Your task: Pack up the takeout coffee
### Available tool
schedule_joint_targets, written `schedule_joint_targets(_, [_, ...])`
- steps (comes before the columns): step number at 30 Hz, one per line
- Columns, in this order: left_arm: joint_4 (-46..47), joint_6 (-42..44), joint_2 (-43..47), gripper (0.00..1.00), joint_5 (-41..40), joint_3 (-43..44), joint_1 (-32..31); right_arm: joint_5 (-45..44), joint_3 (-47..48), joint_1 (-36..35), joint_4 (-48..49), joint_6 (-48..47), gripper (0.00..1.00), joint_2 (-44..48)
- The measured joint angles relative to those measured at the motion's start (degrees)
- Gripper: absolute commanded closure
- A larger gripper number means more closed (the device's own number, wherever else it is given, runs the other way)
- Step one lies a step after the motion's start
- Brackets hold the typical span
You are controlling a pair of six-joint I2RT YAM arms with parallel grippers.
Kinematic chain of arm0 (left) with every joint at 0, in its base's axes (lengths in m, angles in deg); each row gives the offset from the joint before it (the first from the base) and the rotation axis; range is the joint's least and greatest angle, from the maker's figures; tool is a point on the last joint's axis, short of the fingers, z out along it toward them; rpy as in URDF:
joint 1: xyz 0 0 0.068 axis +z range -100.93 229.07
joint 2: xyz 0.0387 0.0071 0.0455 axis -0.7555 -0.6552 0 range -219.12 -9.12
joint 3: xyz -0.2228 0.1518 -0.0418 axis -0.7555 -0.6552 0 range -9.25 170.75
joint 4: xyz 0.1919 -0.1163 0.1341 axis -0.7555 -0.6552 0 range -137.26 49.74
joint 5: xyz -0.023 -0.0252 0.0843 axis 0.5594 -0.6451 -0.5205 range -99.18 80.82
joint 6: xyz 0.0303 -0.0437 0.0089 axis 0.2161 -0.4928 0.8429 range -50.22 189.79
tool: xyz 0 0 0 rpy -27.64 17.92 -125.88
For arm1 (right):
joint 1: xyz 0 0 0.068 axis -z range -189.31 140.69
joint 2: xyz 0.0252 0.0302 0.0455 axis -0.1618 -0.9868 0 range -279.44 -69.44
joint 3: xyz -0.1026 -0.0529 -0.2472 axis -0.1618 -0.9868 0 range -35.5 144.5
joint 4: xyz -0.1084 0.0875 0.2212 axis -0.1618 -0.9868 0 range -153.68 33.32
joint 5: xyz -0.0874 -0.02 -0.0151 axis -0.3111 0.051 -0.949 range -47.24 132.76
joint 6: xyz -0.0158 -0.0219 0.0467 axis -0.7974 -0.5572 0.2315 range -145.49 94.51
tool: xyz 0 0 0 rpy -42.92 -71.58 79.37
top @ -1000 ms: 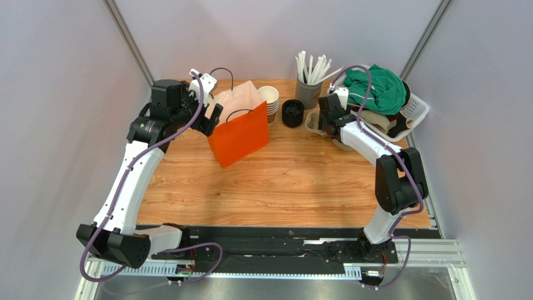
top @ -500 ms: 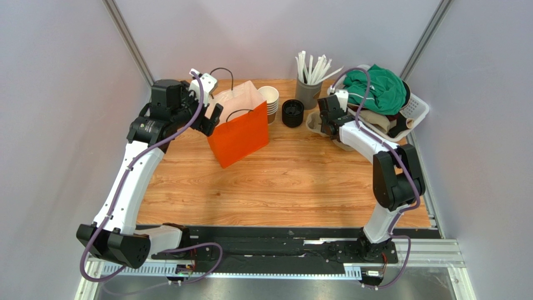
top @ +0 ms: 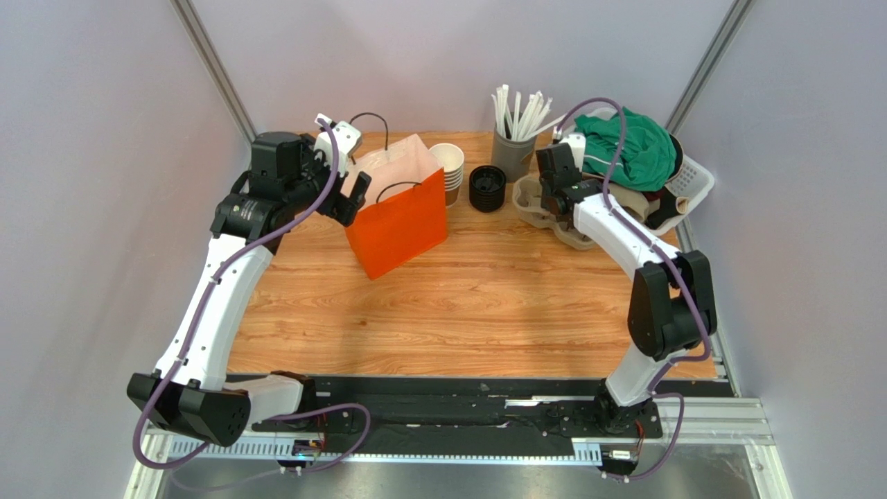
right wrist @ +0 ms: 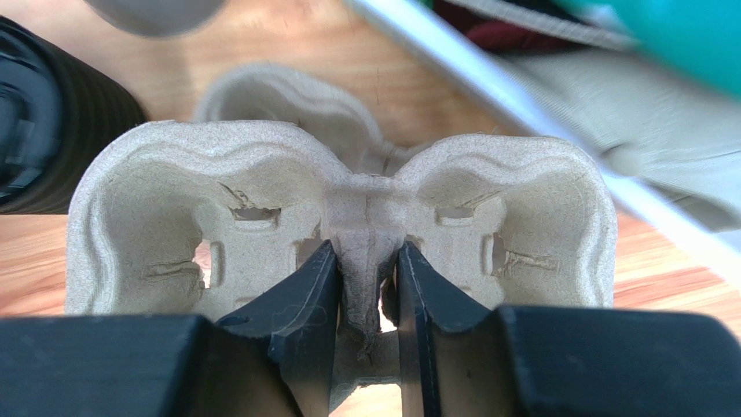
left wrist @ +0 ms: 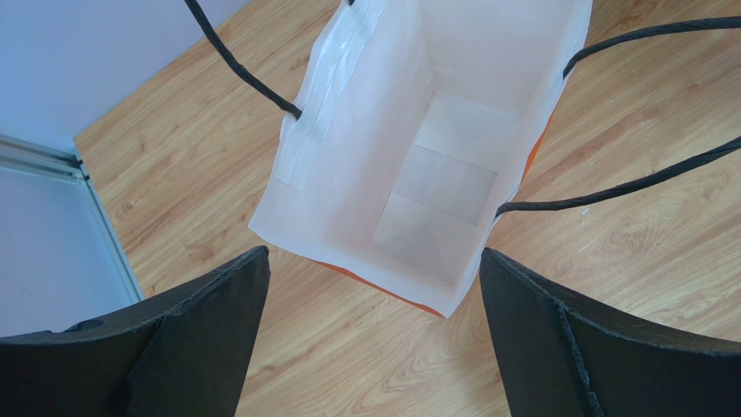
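On the wooden counter [top: 500, 301], the orange paper bag with black cord handles [top: 401, 229] stands open, the left gripper [left wrist: 372, 278] spread wide above it. The right gripper [right wrist: 365, 261] pinches the beige moulded-pulp cup carrier [right wrist: 217, 191] by its centre rib. The takeout coffee cannot be made out.

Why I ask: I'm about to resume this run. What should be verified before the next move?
1. Right gripper pinches the centre ridge of the moulded beige pulp cup carrier: ok.
2. Left gripper open above the orange paper bag: ok.
3. Bag upright, mouth open, nothing inside: ok.
4. Lidded coffee cup located: not ok, none in view.
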Motion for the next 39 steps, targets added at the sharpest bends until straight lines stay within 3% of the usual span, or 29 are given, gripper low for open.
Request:
schedule_joint_targets(9, [-2.99, 1.33, -0.72, 0.01, -1.14, 7.08, 0.0, 3.1, 5.99, 0.02, -2.36, -5.29, 0.72, 6.32])
schedule_joint_targets(21, [-5.55, 6.05, -9.77, 0.01, -2.14, 22.84, 1.14, 17.2, 18.47, -0.28, -6.34, -12.5, 0.7, 8.96])
schedule_joint_targets(28, [-7.02, 6.99, -18.25, 0.01, 6.62, 28.09, 4.59, 26.99, 25.68, -1.57, -6.8, -12.24, 0.68, 9.57])
schedule_joint_targets(35, [-8.31, 8.63, -22.97, 0.01, 15.04, 31.71, 6.34, 32.87, 24.85, -1.99, -7.65, -12.17, 0.66, 10.34])
schedule_joint_targets(39, [-8.81, 9.18, -24.85, 0.13, 17.92, 34.42, 6.58, 35.47, 24.02, -1.99, -8.07, -12.17, 0.65, 11.93])
